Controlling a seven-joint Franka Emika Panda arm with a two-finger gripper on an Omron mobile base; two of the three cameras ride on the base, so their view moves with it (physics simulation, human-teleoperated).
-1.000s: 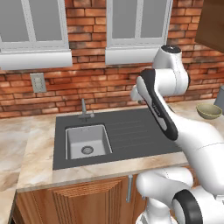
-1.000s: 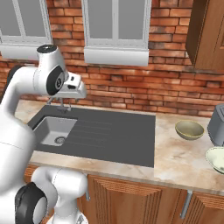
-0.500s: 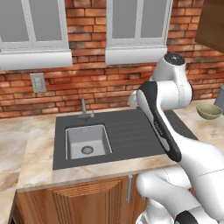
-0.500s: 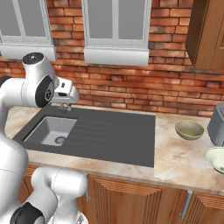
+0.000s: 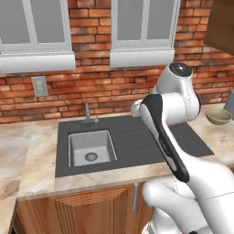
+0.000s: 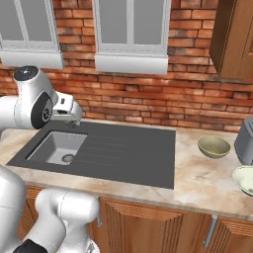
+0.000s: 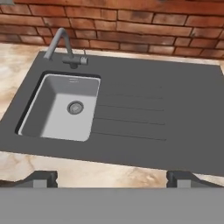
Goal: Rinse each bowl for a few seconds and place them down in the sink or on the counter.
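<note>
My gripper (image 7: 112,178) is open with nothing between its fingertips, and hangs above the sink's (image 7: 144,109) front edge. In the right base view the gripper (image 6: 72,122) is over the back left of the sink (image 6: 123,148), near the light-grey basin (image 6: 58,147). The olive-tan bowl (image 6: 214,147) rests on the counter (image 6: 197,183) to the right of the sink, far from the gripper. The paler bowl (image 6: 245,179) lies at the right edge, partly cut off. From the left base view the olive-tan bowl (image 5: 218,116) sits beyond my arm.
A thin grey faucet (image 7: 61,43) stands behind the basin (image 7: 63,107). A grey appliance (image 6: 245,141) is right of the olive-tan bowl. A brick wall with windows runs behind the counter, and a brown wall cabinet (image 6: 234,39) hangs at the upper right.
The hand has swung left and a little lower over the sink, toward the basin. The bowls have not moved.
</note>
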